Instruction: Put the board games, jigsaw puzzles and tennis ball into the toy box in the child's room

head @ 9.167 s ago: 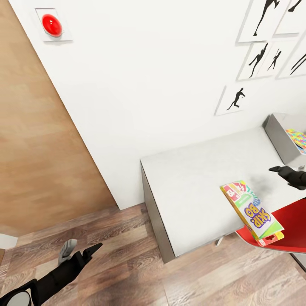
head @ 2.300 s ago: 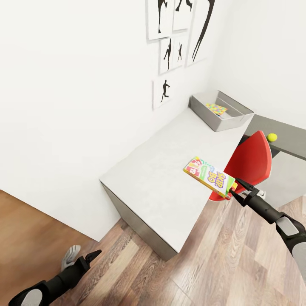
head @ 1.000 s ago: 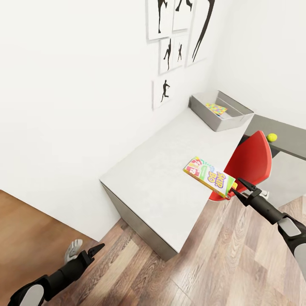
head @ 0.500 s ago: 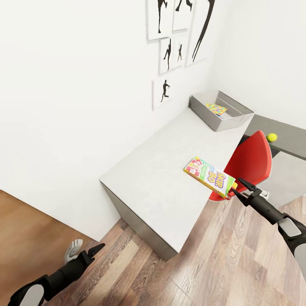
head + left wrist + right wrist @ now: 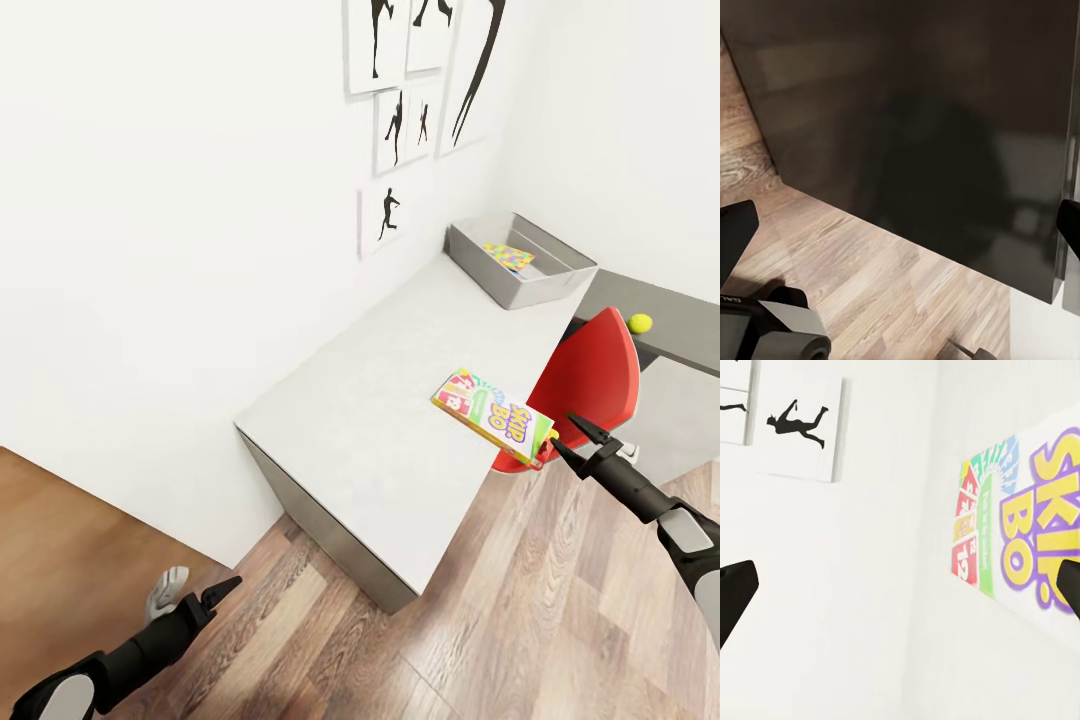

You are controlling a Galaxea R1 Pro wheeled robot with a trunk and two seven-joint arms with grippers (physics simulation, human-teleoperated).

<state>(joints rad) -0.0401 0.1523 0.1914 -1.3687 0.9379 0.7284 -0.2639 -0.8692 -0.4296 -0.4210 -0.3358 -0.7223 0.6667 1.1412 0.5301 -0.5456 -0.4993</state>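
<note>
The green "Skip-Bo" board game (image 5: pixel 495 416) lies flat at the table's (image 5: pixel 370 390) front edge, partly over the red chair (image 5: pixel 590 385). My right gripper (image 5: pixel 565 433) is open just off the box's near end, not touching it; the right wrist view looks past its spread fingers onto the Skip-Bo board game (image 5: pixel 1020 547). The grey toy box (image 5: pixel 560 283) stands at the table's far end with a jigsaw puzzle (image 5: pixel 508 256) inside. The tennis ball (image 5: pixel 640 323) sits on a darker surface beyond the chair. My left gripper (image 5: pixel 200 592) hangs open low over the floor.
The left wrist view faces the table's dark side panel (image 5: pixel 930 135) and wood-plank floor (image 5: pixel 870 277). Black silhouette pictures (image 5: pixel 400 125) hang on the white wall behind the table. Open floor lies in front of the table.
My right gripper has drawn back from the Skip-Bo box a little to the right. The box stays put. My left arm has dropped slightly.
</note>
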